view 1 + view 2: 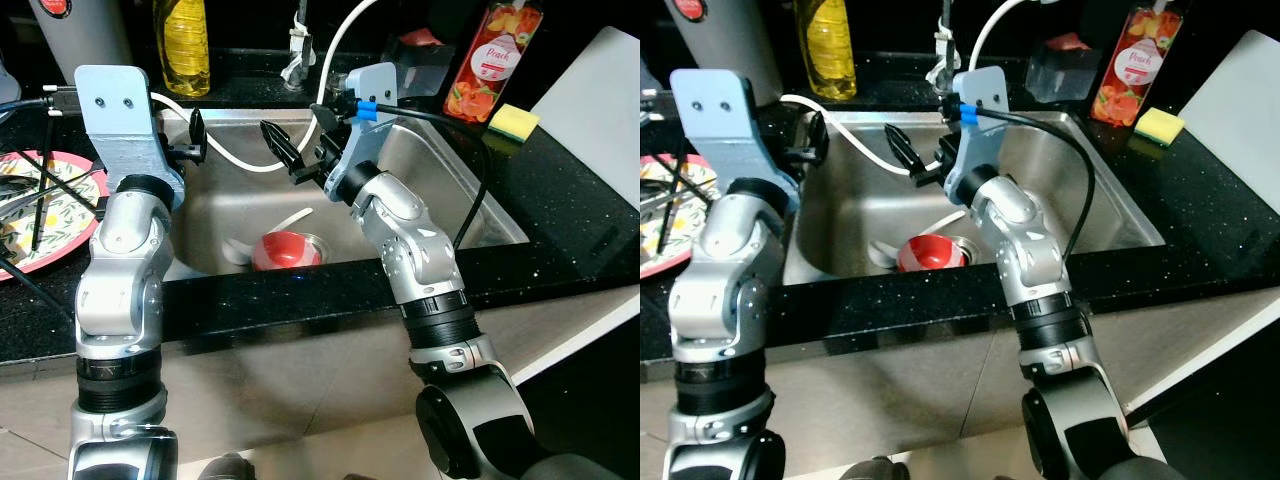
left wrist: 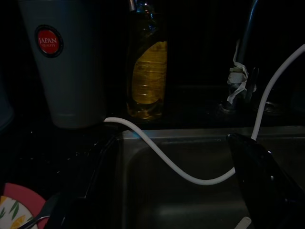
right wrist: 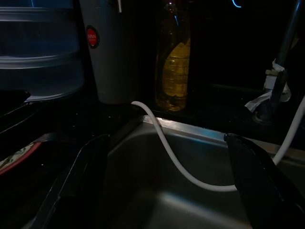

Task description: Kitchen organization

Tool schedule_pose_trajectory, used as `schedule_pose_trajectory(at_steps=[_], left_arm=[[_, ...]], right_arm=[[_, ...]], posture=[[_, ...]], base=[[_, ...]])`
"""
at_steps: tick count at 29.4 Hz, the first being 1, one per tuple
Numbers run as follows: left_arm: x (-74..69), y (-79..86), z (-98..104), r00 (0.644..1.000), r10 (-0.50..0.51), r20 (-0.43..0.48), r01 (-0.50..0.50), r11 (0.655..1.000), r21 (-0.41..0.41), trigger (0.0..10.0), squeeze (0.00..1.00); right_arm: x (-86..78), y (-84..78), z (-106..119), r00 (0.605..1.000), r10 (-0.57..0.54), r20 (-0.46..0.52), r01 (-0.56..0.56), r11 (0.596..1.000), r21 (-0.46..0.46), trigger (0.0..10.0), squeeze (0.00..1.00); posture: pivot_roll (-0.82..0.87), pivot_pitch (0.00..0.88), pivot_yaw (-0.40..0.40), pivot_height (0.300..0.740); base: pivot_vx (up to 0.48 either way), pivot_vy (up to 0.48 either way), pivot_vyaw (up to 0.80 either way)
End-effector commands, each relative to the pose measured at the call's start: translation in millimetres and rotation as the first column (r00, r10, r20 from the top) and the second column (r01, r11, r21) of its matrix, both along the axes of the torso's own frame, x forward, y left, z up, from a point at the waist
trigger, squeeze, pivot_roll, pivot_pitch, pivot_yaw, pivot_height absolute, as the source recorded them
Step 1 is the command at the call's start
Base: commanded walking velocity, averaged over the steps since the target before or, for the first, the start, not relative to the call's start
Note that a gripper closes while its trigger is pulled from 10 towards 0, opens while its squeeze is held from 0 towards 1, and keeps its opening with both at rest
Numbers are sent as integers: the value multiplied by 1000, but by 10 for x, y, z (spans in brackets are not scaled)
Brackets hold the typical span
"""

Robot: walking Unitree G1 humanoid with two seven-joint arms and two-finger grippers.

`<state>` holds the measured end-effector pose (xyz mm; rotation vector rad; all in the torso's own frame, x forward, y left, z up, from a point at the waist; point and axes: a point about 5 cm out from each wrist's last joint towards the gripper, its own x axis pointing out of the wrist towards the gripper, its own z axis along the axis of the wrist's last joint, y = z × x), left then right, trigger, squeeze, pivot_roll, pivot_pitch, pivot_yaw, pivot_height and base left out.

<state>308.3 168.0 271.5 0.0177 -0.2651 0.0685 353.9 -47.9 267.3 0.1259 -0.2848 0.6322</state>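
Both tools spread wide and empty over the sink (image 1: 500, 225): right tool (image 1: 290, 160) above the red bowl (image 1: 285, 250), left tool (image 1: 196, 135) at the rim.

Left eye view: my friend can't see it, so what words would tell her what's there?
Two silver robot arms reach over a steel sink, the right gripper open above a red bowl. A white hose loops across the sink, and a flowery plate sits on the black counter to the left.

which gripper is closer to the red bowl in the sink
Right. The right gripper hangs open over the sink above the red bowl; the left gripper sits open at the sink's left rim.
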Motion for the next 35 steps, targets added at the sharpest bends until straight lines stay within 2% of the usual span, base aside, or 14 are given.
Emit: schedule_pose_trajectory(at_steps=[1, 35], left_arm=[[5, -35, -65, 1000, -14, -21, 14, 1000, -11, 10000, 0], [11, -24, -80, 1000, -8, -24, 8, 1000, -17, 10000, 0]], right_arm=[[14, -54, -8, 1000, -15, -1, 15, 1000, -2, 10000, 0], [26, -30, 7, 1000, -6, 1, 6, 1000, -6, 10000, 0]], posture=[[144, 0, -64, 740], [143, 0, -70, 740]], base=[[0, 0, 0], [0, 0, 0]])
